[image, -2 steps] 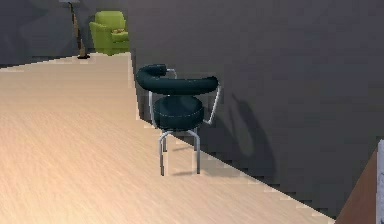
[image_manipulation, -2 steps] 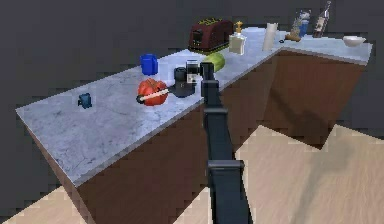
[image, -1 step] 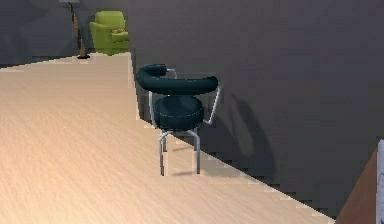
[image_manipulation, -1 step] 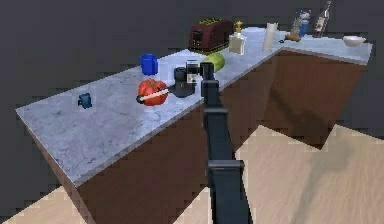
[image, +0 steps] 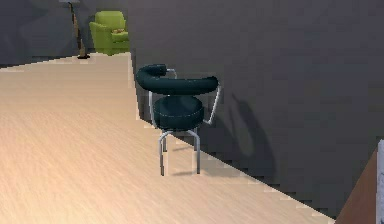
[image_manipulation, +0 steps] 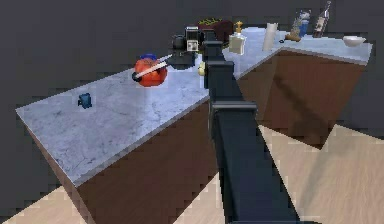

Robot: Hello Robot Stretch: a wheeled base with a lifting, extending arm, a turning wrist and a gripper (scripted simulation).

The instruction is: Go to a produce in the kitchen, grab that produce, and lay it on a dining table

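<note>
A round red produce (image_manipulation: 148, 74) lies on the grey marble countertop (image_manipulation: 110, 120) in the arm side view. My arm (image_manipulation: 235, 130) rises as a dark bar from the bottom edge to the counter. The gripper (image_manipulation: 163, 66) reaches left from the arm's far end, right at the red produce. The produce rests on the counter at the fingers, so I cannot tell whether the gripper holds anything.
A small blue object (image_manipulation: 85, 100) sits at the counter's left. Bottles (image_manipulation: 323, 18), a white bowl (image_manipulation: 353, 41) and jars crowd the counter's far right. In the forward view a dark swivel chair (image: 177, 105) stands by a dark wall, with a green armchair (image: 109, 33) beyond on wooden floor.
</note>
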